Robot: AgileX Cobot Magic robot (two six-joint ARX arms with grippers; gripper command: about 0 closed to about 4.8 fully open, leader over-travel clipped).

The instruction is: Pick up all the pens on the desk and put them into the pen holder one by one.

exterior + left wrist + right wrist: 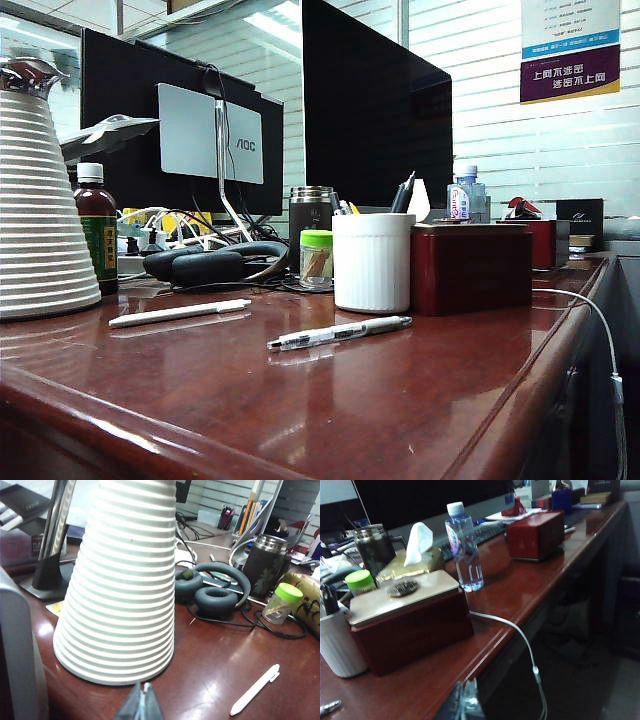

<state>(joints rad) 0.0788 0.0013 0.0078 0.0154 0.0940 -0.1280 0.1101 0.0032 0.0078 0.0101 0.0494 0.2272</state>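
An all-white pen (pixel 180 312) lies on the glossy brown desk (pixel 400 400), and a clear silver-grey pen (pixel 340 332) lies nearer the front. Behind them stands the white ribbed pen holder (pixel 372 262) with dark pens in it. No arm shows in the exterior view. My left gripper (pixel 141 700) is shut and empty, well above the desk in front of a white ribbed cone, with the white pen (pixel 255 690) off to one side. My right gripper (pixel 465 702) is shut and empty at the desk's rounded edge. The pen holder (pixel 337 642) and the clear pen's tip (pixel 327 707) lie well away from it.
A tall white ribbed cone (pixel 120 580) stands close ahead of the left gripper. A dark red box (pixel 410 625) sits right beside the pen holder. Headphones (pixel 215 592), a steel-and-black mug (pixel 262 565), a green-lidded jar (pixel 282 602), a water bottle (pixel 465 550) and a white cable (pixel 520 640) are around.
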